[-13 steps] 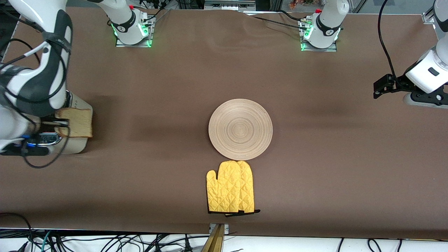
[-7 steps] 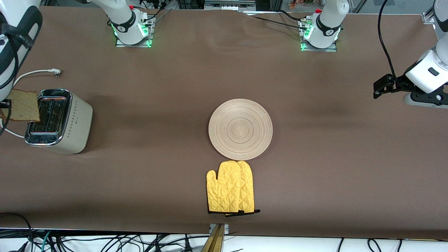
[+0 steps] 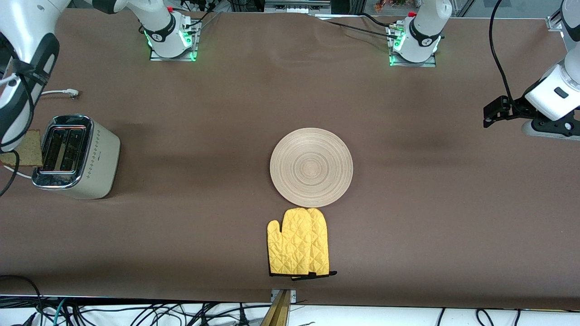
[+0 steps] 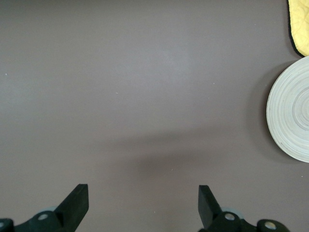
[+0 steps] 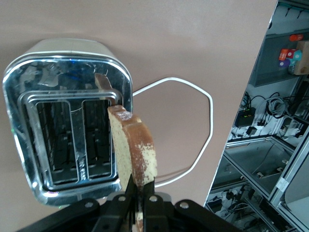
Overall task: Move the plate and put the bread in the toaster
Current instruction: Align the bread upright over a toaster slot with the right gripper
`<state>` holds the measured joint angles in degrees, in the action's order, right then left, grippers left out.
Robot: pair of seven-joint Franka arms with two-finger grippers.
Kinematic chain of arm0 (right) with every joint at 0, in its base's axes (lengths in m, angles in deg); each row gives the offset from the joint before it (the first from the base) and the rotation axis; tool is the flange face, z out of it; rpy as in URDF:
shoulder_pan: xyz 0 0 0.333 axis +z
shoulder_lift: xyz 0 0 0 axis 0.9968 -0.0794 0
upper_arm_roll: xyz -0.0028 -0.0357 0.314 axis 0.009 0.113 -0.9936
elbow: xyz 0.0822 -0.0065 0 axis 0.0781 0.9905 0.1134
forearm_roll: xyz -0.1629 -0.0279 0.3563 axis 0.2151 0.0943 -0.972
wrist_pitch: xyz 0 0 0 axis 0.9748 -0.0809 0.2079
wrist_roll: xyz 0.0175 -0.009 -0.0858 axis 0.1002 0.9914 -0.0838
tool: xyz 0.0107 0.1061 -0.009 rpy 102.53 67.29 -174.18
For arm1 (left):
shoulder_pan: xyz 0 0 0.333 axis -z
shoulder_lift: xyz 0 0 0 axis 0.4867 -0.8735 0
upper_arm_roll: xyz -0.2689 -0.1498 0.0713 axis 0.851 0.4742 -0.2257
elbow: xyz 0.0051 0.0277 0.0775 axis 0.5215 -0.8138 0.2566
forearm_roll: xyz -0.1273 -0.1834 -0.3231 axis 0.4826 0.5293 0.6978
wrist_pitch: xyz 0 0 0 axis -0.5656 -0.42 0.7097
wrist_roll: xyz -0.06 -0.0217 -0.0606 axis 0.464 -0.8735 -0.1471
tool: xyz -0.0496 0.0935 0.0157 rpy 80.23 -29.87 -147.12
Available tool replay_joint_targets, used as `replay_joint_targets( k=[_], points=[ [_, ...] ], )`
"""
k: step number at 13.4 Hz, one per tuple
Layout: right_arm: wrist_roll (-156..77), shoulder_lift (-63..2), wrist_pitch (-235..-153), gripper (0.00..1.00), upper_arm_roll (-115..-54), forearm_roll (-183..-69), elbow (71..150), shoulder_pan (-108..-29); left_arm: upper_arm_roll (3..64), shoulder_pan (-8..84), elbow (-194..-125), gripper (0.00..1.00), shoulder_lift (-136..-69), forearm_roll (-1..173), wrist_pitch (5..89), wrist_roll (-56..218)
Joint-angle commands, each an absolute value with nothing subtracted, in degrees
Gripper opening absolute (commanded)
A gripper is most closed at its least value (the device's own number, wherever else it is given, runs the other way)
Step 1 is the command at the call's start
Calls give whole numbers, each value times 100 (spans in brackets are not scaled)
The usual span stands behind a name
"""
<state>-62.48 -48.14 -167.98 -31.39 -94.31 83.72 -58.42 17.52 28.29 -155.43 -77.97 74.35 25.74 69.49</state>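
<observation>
The cream toaster (image 3: 74, 156) (image 5: 67, 130) stands at the right arm's end of the table, both slots empty. My right gripper (image 5: 143, 187) is shut on the lower edge of the bread (image 5: 133, 150), holding the slice upright and edge-on just off the toaster's chrome rim, on its side toward the table's end. In the front view only a corner of the bread (image 3: 21, 148) shows past the arm. The wooden plate (image 3: 311, 166) (image 4: 292, 116) lies mid-table. My left gripper (image 4: 142, 200) (image 3: 494, 111) waits open over bare cloth at the left arm's end.
A yellow oven mitt (image 3: 299, 242) (image 4: 300, 24) lies just nearer the front camera than the plate, almost touching it. The toaster's white cord (image 5: 193, 130) loops on the cloth beside the toaster, with its plug (image 3: 70, 93) farther from the camera.
My right arm has swung the bread from over the toaster's plate-facing side across to its table-end side, uncovering the slots. The left arm, plate and mitt have not moved.
</observation>
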Motion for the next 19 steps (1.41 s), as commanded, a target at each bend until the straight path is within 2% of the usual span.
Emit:
replay_joint_targets(
  k=[1, 19],
  points=[
    [-6222, -4764, -16893, 0, -3238, -9485, 8375, -5829, 1790, 2869, -15403, 100, -7828, 7272, 2469, 7043],
    [-5667, -4597, -16076, 0, -3203, -9916, 8305, -5732, 1835, 2869, -15403, 100, -7828, 7272, 2442, 7051]
  ],
)
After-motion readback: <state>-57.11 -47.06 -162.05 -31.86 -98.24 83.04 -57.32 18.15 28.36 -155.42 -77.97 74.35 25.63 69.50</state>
